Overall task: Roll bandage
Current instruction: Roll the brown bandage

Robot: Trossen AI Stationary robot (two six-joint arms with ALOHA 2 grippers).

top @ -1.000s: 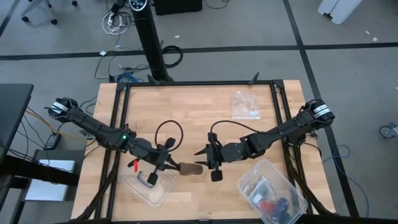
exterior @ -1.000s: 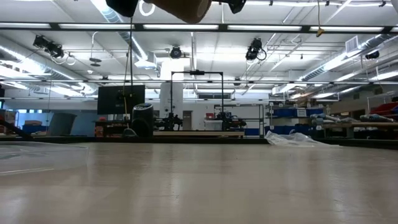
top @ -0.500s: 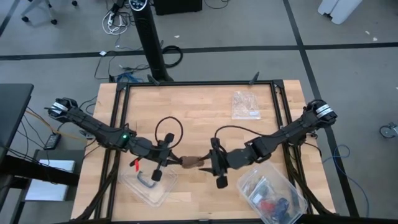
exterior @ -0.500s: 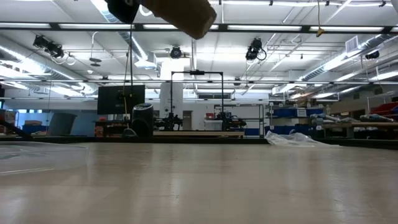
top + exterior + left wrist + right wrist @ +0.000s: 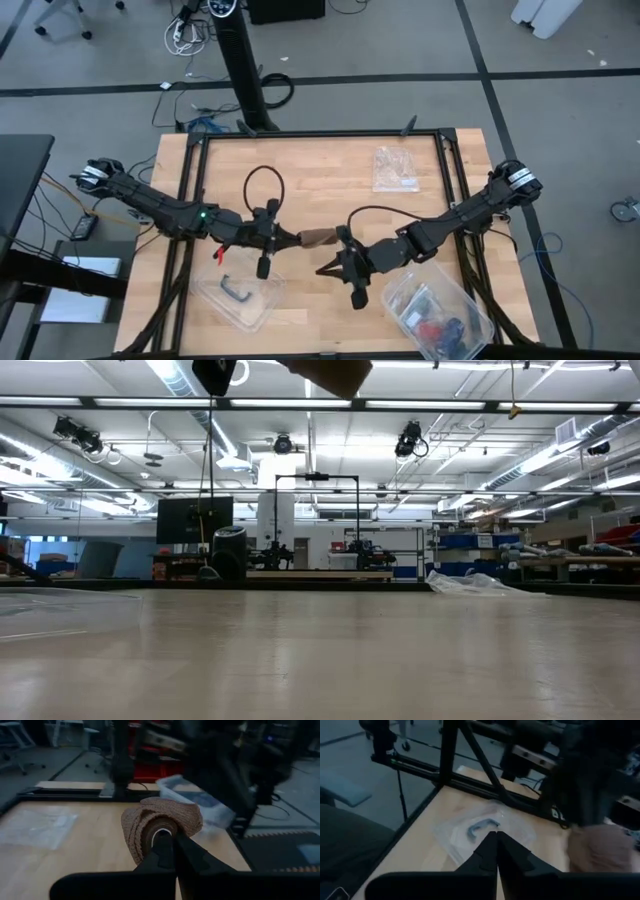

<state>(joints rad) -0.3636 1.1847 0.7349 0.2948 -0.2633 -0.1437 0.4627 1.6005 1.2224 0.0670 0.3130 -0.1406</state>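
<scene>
We see the left end effector clamped on the brown rolled fabric bandage, held above the middle of the wooden tabletop | right end effector closed and empty, just beside the roll | clear plastic tub with a black handle piece by the near left corner
</scene>
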